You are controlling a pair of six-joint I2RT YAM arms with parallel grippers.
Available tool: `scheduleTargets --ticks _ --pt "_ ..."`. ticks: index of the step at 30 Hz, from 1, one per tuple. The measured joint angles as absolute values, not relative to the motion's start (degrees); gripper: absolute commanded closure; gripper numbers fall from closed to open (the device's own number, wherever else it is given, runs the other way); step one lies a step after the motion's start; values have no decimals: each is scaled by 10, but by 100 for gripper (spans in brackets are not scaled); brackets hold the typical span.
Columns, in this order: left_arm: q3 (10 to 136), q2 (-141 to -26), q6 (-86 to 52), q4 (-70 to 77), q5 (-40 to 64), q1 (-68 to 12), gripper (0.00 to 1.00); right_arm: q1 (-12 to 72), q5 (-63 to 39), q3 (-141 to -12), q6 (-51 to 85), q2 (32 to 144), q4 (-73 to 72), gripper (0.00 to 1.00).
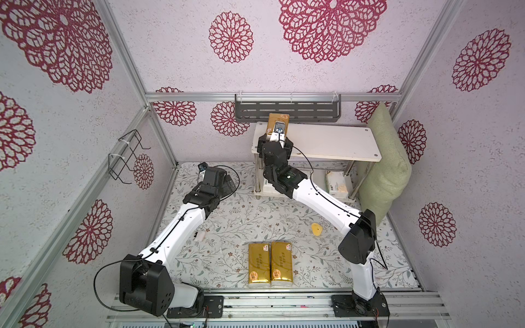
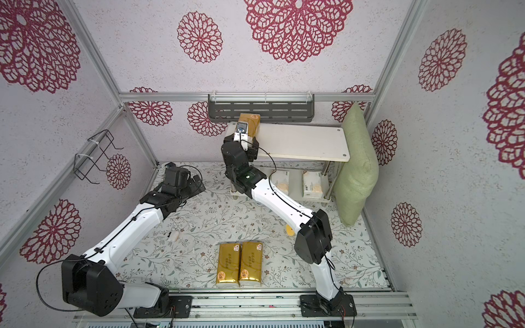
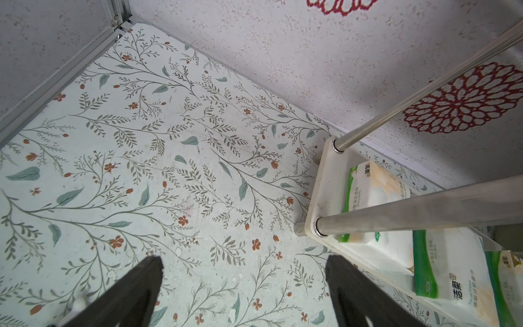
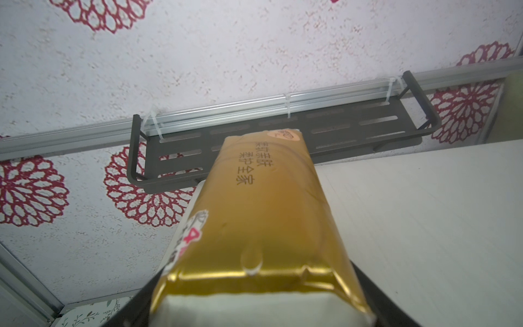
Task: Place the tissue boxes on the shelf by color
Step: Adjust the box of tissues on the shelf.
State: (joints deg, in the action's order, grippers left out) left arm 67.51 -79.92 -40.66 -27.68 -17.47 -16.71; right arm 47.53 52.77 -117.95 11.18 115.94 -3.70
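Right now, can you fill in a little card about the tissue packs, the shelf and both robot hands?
Top board: one gold pack at one end
Lower board: three white packs
Table: two gold packs side by side
Left gripper: open, empty, over the table
Right gripper: jaws either side of the top gold pack; grip unclear

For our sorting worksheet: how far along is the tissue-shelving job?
Done: three white green-printed soft tissue packs lie on the white shelf's lower board. In hand: the right pincer brackets one shiny gold pack at the top board's end. Left: two gold packs on the floral table.
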Motion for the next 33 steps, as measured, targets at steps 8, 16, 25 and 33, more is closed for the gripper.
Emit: scheduleTargets --ticks 8,16,25,33 --pt "675 -799 -407 -277 -175 -167 3 474 528 -1183 116 1161 -29 16" --pt "675 -799 -407 -277 -175 -167 3 473 526 -1183 119 1161 -23 8" --pt "675 -799 -407 -277 -175 -167 2 471 523 -1183 121 1161 -20 1" --pt "675 -799 -407 -277 -175 -167 3 471 522 -1183 118 1161 -18 1"
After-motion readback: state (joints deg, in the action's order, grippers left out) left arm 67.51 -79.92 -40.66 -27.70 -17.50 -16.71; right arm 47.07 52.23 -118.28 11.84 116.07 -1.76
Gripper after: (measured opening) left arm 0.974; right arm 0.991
